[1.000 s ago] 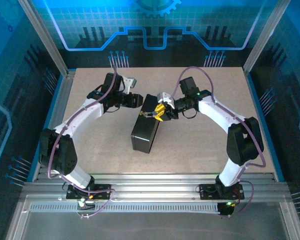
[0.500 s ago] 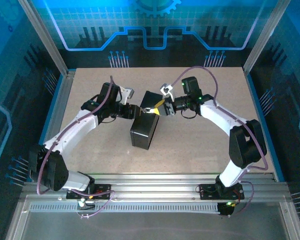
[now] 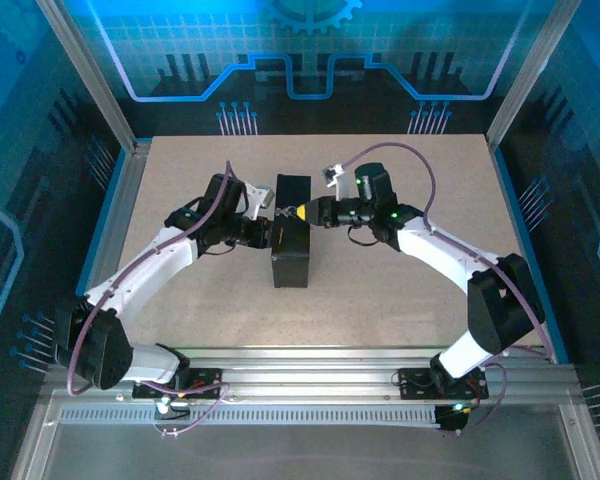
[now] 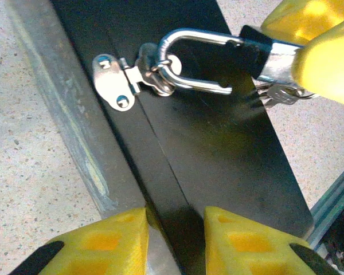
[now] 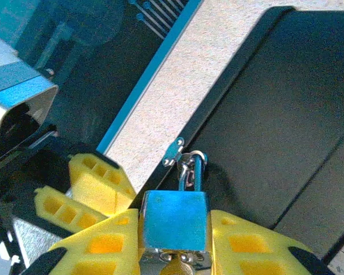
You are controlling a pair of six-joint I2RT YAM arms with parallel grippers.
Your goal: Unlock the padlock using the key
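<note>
There are two robot arms and one black box (image 3: 292,255) on one pale speckled table (image 3: 410,290). The box lies in the middle of the table, between the two arms. There is one padlock (image 5: 175,229), and it is hooked to the box. Its one silver loop (image 4: 203,35) goes through a small ring on a shiny metal plate (image 4: 113,80) with two screws. The right claw (image 5: 173,219) comes in from the right. It pinches the body of the padlock between its two yellow fingers and holds it out from the box. The left claw (image 4: 175,213) is at the other side of the box, near the plate. Its two yellow fingers have a gap between them, and the box shows in that gap. I cannot tell if they press on the box. One small grey metal piece (image 4: 273,96) sticks out next to the padlock's body. It is too blurred to say what it is.
</note>
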